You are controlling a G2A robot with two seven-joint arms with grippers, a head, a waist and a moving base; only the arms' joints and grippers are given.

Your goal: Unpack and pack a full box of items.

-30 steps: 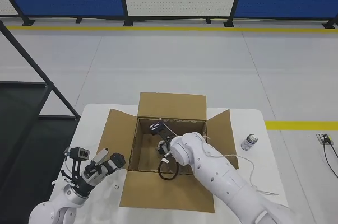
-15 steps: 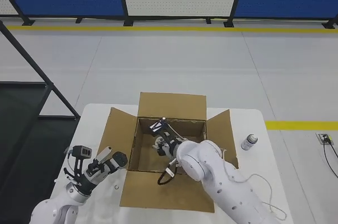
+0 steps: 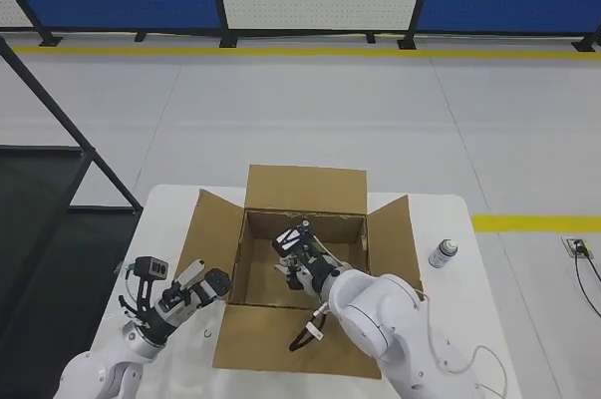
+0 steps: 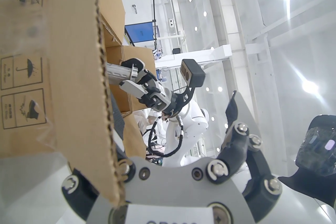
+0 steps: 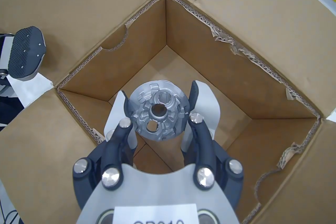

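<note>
An open cardboard box [image 3: 305, 187] stands mid-table, flaps spread. My right gripper [image 5: 160, 96] hangs above its opening, shut on a long grey cast-metal cylinder [image 5: 158, 110] with a centre hole, held above the bare box floor [image 5: 223, 109]. The top view puts this gripper [image 3: 295, 264] over the box's middle. My left gripper [image 3: 200, 284] is open at the outer side of the left flap [image 3: 212, 234]. That flap's corrugated edge [image 4: 105, 93] runs down onto the gripper's base and hides one finger; the other finger [image 4: 233, 114] stands free.
A small spray can [image 3: 443, 252] stands on the white table [image 3: 459, 299] right of the box. The near flap [image 3: 280, 344] lies flat toward me. A black frame [image 3: 41, 90] stands to the table's left.
My right arm has drawn back toward me while its gripper has risen above the box with the cylinder. My left gripper has barely moved.
</note>
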